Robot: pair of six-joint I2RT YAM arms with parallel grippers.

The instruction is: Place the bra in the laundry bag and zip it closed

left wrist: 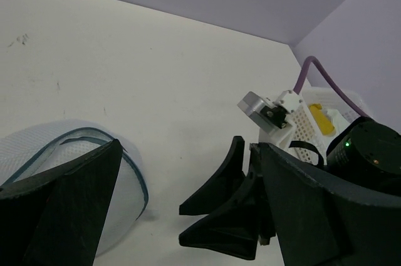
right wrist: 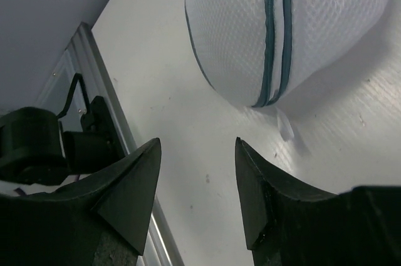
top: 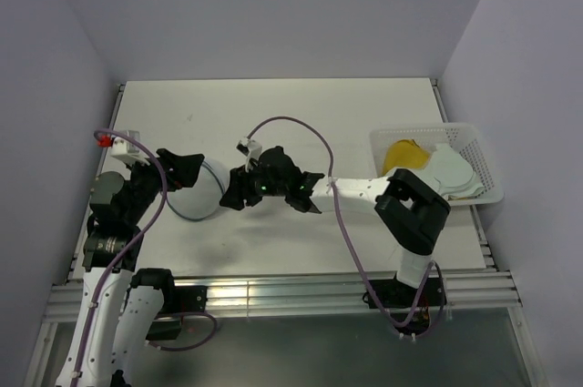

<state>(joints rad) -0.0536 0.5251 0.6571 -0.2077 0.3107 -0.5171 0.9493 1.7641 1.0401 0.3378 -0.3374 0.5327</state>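
Currently laundry bag on table between open left jaws, open right jaws.

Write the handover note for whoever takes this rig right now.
Left claw: open wide, empty, at the laundry bag.
Right claw: open, empty, facing the bag from the other side, short of it.
The bag lies domed on the table. Its zipper looks shut along the stretch in view, with the pull tab hanging free.
Bra: not seen; the mesh hides the inside. The basket holds a yellow item and white items.
Done: zipping, apparently.
Left: confirm the bra is inside and the zipper is shut all round.
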